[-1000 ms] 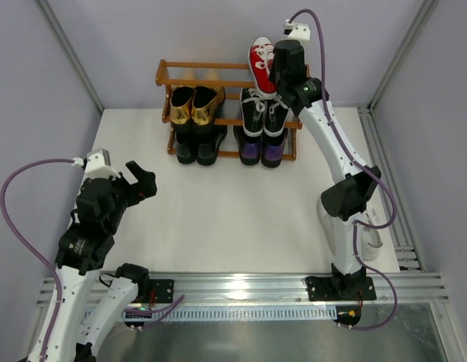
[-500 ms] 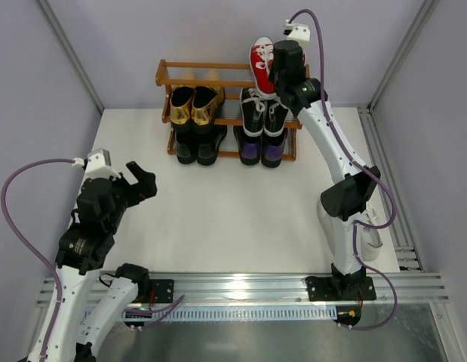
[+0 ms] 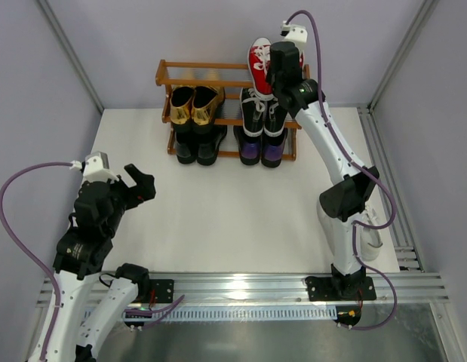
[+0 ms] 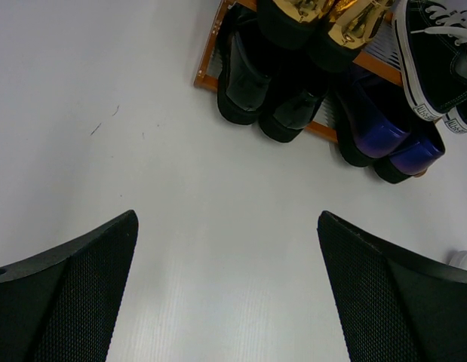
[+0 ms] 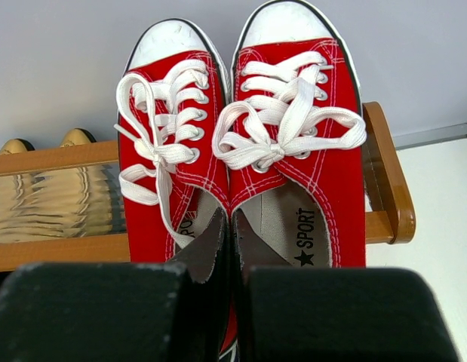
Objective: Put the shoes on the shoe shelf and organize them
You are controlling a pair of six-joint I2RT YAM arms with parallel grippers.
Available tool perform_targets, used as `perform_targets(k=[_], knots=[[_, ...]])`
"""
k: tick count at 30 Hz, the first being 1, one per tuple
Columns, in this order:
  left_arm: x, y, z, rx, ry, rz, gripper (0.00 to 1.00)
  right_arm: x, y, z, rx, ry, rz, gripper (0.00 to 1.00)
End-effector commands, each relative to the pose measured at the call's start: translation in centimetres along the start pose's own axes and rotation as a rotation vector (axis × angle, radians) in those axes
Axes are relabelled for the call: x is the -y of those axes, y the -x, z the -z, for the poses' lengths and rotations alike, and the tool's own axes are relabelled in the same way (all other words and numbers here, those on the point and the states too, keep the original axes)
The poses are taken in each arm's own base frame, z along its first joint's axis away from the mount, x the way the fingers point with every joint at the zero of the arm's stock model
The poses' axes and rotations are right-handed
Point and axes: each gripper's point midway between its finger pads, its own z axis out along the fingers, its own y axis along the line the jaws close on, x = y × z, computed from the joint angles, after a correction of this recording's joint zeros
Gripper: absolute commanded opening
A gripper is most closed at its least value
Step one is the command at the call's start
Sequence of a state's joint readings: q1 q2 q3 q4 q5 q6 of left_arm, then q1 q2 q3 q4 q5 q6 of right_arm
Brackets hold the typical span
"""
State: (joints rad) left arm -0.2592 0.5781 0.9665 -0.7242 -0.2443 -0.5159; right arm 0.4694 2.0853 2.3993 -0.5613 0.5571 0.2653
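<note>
Canvas red sneakers [image 5: 241, 173] judged light, soft-walled | my right gripper [image 5: 231, 268] pinched both inner heel collars together | my left gripper [image 4: 225, 290] gaped empty

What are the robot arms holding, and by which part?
The right arm's jaws pinch both red sneakers together by their touching inner walls near the heels. The left arm's jaws are open and empty.

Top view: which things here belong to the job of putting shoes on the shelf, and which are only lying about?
Belong to the job: shelf; red sneakers in the right gripper; gold loafers; black-and-white sneakers; black dress shoes; purple loafers; white sneaker on the right.
Only around: metal rail; table.
</note>
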Motion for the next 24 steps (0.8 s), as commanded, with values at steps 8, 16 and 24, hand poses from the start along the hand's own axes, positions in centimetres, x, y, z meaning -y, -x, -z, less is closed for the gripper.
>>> perform_targets(k=[8,16,24], knots=[[0.1,1.8,1.0,0.053,-0.003,0.005,1.00,0.6,12.7,7.9,0.282,0.081,-0.235,0.04],[0.0,1.6,1.0,0.050,-0.002,0.004,1.00,0.4,12.2,7.8,0.274,0.079,-0.226,0.05],[-0.4,1.4,1.2,0.050,0.012,-0.001,1.00,-0.5,10.2,6.0,0.240,0.080,-0.206,0.07]])
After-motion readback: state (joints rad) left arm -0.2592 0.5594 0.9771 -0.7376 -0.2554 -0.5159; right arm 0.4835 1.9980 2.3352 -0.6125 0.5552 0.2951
